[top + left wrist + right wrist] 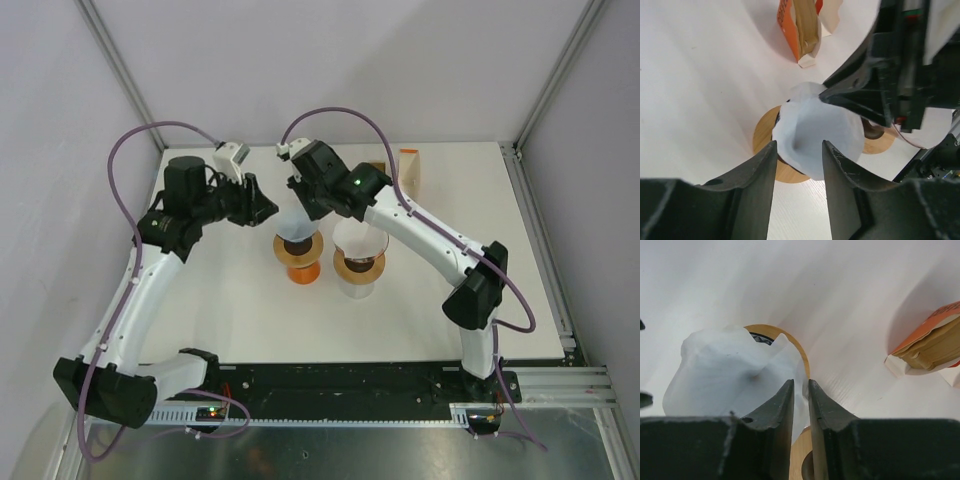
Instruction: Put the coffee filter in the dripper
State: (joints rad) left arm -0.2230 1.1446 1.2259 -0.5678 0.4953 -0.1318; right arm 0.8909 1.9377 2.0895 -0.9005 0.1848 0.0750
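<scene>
The white paper coffee filter (725, 372) sits crumpled and open over the dripper with a wooden ring (791, 342) and an orange base (301, 272). My right gripper (801, 389) is shut on the filter's back right edge. In the left wrist view the filter (817, 132) stands in the wooden collar (763, 144), with the right gripper (875, 90) pinching its far rim. My left gripper (799, 146) is open and empty, its fingers (757, 172) just short of the filter on its left side. From above, only the right gripper is at the filter (291, 223); the left is still apart, to its left.
A second dripper with a wooden collar and a clear base (359, 266) stands right beside the first. An orange packet of filters (802, 25) and a small box (410, 165) stand at the table's back. Cage posts frame the table corners.
</scene>
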